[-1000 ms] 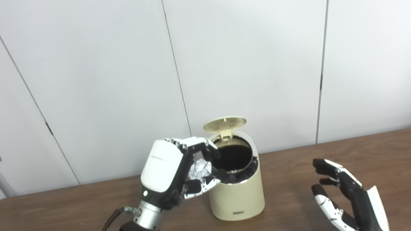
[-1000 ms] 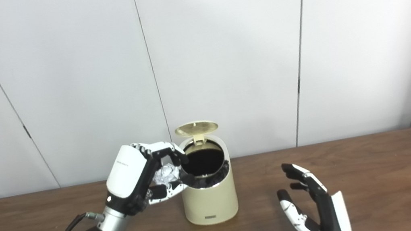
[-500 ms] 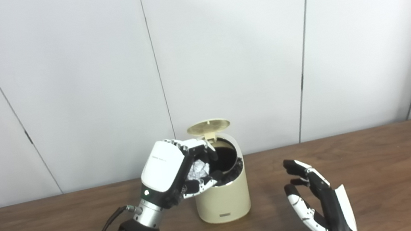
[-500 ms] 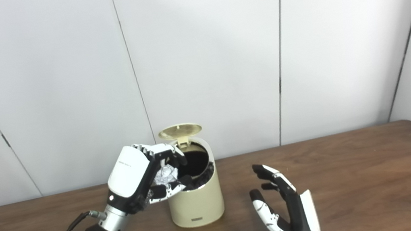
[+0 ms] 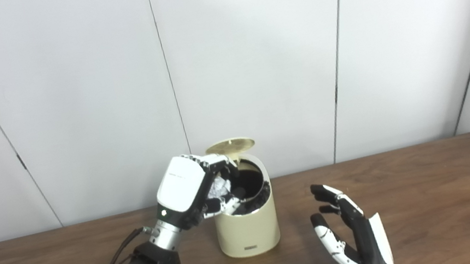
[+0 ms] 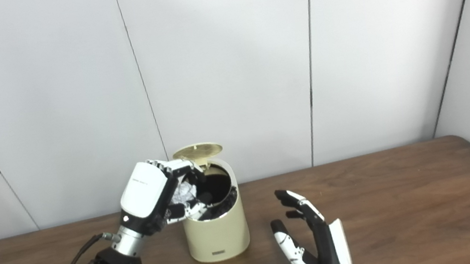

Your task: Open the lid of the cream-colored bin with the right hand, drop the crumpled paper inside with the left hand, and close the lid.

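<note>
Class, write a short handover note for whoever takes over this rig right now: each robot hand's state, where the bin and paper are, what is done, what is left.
Left robot hand: shut on the crumpled paper, held at the left rim of the bin's mouth.
Right robot hand: open, holding nothing, above the table to the right of the bin.
Cream-colored bin: upright on the table, lid raised at the back.
Done: lid opened, paper brought to the opening.
Left: release the paper inside, withdraw, close the lid.

Bright even light; soft shadows, slight blur
</note>
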`<state>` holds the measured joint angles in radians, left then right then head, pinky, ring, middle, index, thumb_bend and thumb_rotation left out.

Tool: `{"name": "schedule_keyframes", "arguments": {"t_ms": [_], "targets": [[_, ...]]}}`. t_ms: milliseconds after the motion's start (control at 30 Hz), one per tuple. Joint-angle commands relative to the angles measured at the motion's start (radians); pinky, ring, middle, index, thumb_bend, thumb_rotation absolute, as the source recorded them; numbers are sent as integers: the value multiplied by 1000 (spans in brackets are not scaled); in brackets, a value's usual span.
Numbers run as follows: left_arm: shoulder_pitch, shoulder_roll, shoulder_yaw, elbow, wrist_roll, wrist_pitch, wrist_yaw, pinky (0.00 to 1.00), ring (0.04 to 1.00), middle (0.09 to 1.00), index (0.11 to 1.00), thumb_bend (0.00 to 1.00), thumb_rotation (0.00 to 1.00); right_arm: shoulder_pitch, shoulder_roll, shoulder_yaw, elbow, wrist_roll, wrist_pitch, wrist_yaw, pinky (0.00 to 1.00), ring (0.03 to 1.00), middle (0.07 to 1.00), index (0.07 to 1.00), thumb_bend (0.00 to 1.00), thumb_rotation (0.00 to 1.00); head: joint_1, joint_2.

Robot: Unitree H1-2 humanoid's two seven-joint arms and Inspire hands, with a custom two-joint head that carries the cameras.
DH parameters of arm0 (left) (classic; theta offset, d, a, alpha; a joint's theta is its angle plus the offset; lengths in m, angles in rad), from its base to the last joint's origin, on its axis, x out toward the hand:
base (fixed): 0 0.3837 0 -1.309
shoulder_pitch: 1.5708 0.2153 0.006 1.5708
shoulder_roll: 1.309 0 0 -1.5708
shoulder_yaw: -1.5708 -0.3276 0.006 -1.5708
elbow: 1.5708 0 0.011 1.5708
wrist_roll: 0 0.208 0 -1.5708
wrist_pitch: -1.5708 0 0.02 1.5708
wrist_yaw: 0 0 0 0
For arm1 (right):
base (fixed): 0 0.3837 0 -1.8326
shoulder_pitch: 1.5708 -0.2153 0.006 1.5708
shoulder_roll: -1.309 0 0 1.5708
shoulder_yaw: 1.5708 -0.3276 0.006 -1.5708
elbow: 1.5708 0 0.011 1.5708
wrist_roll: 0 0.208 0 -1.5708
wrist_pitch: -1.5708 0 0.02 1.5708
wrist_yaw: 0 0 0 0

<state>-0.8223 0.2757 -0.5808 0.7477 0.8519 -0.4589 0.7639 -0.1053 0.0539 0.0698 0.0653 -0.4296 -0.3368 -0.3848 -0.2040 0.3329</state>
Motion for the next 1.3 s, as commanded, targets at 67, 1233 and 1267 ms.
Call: {"name": "schedule_keyframes", "arguments": {"t_ms": [67, 1233, 1267], "targets": [[-91, -2, -36, 60, -22, -11, 79, 98, 120, 445, 491, 519, 0, 92, 29, 23, 46, -30, -4, -18, 682, 768, 777, 757, 186, 662, 2, 2], [-144, -36, -175, 123, -240, -11, 25, 187, 222, 450, 500, 524, 0, 96, 41, 41, 25, -51, 33, -30, 690, 773, 780, 755, 199, 702, -15, 23], [-142, -34, -176, 121, -244, -11, 16, 232, 275, 456, 500, 524, 0, 96, 41, 42, 24, -55, 35, -32, 684, 769, 776, 752, 197, 693, -15, 23]]}}
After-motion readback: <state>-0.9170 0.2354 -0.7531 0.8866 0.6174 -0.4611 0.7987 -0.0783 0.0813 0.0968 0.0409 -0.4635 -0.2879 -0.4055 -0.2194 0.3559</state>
